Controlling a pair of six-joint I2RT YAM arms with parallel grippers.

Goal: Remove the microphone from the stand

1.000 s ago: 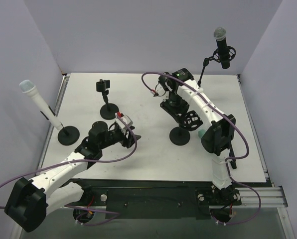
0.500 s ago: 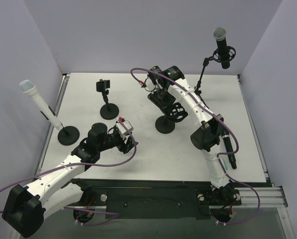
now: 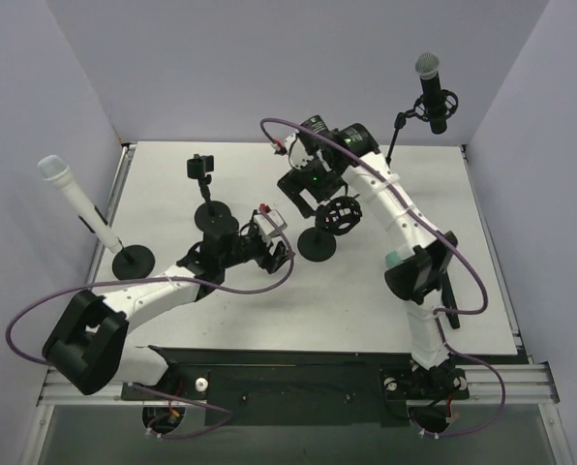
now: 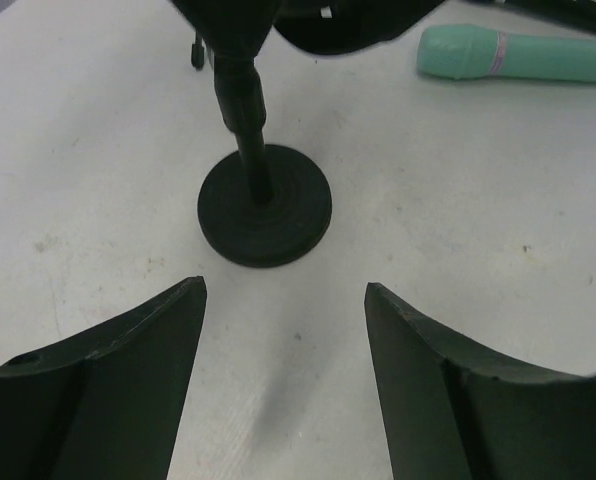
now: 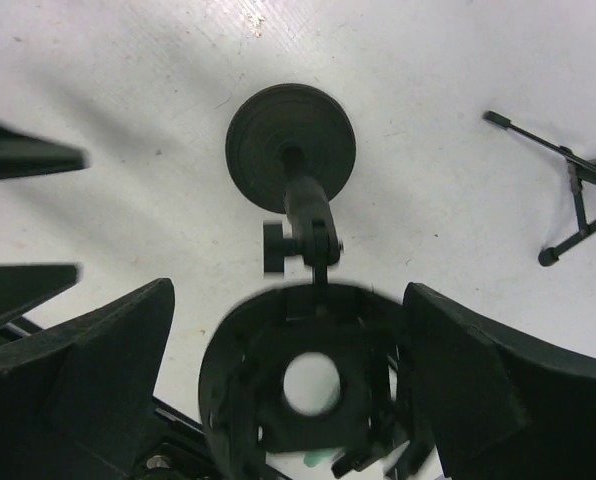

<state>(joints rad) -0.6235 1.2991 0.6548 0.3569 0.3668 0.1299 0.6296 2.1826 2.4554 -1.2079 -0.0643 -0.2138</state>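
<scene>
The teal microphone (image 4: 518, 55) lies flat on the table, out of the stand; from above only its tip (image 3: 393, 259) shows beside the right arm. The black stand (image 3: 318, 244) is upright on its round base (image 4: 265, 205), and its ring-shaped shock mount (image 5: 308, 385) is empty. My right gripper (image 5: 288, 290) hangs over the mount, open, with a finger on either side of the ring. My left gripper (image 4: 284, 285) is open and well above the table just left of the base, holding nothing.
A white microphone (image 3: 71, 194) leans in a stand at the left edge. A black microphone (image 3: 431, 92) sits on a tripod stand at the back right, its legs (image 5: 578, 200) near my right gripper. A small empty stand (image 3: 213, 215) is beside the left arm.
My right gripper has opened wide and let go of the shock mount. The stand has shifted left and back. My left arm has reached forward and right, up to the stand's base.
</scene>
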